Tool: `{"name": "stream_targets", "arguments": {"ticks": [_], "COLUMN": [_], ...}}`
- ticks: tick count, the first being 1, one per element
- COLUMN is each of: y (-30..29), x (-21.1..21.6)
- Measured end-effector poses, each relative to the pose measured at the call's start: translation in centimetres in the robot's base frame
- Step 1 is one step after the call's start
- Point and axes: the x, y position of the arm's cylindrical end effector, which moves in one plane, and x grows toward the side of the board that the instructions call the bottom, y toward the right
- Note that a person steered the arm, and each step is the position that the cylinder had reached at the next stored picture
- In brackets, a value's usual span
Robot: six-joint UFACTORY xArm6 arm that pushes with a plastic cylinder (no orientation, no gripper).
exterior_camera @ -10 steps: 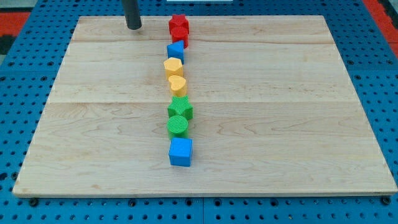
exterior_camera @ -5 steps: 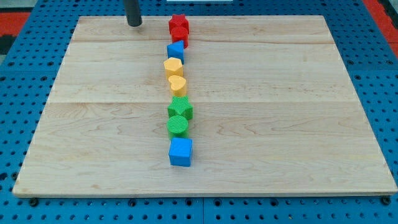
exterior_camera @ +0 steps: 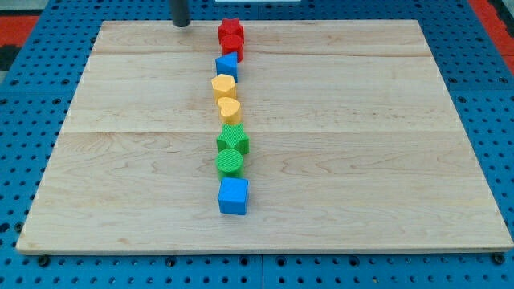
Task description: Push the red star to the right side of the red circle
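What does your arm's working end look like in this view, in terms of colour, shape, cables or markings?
Only a short stub of my dark grey, plain cylindrical rod shows at the view's top edge, ending in my tip with a blunt, flat end. No cables, labels or markings are visible on it, and the rest of the arm is out of frame.

No legible text, labels or numbers anywhere.
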Motion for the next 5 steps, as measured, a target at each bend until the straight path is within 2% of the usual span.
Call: {"name": "stream_targets", "arguments": {"ticks": [1, 3, 4, 5], "y": [6.6, 8.8, 12.3, 18.2], "x": [0.3, 4.1, 3.7, 3.8]}}
